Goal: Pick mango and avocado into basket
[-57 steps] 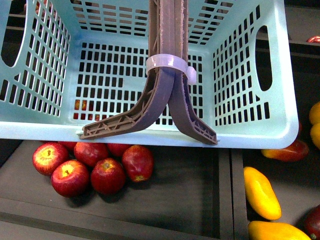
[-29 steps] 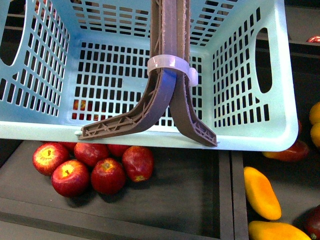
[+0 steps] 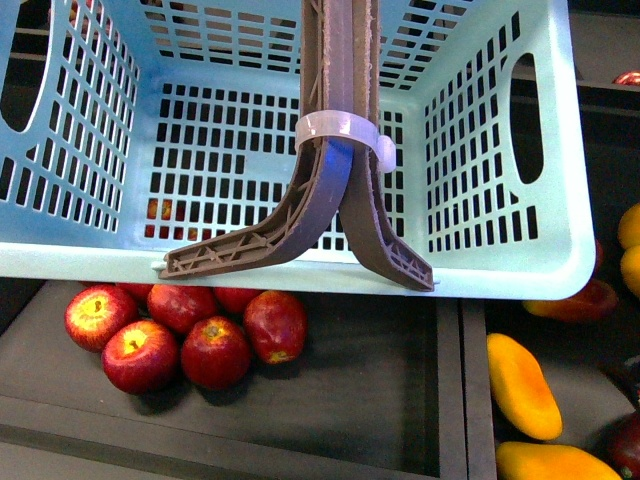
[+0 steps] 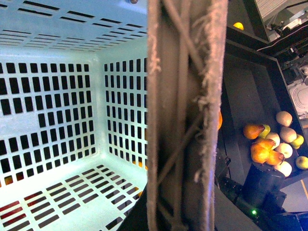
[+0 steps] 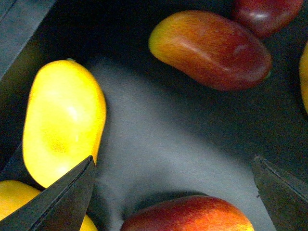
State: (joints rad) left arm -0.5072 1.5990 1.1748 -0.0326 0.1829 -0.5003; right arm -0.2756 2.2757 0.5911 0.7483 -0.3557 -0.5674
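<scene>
Just beside the mango (image 5: 62, 120), my right hand (image 5: 173, 161) hangs spread wide, one tip nearly at its yellow edge; bare dark tray (image 5: 168, 120) lies open between both tips, red-blushed mangoes (image 5: 211, 48) bordering it.

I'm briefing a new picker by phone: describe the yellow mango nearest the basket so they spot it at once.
Find the big turquoise basket; below its near right corner is a dark tray. The mango lies there slantwise, clear of the basket, plain yellow, unlike the red-blushed mango under the rim.
</scene>
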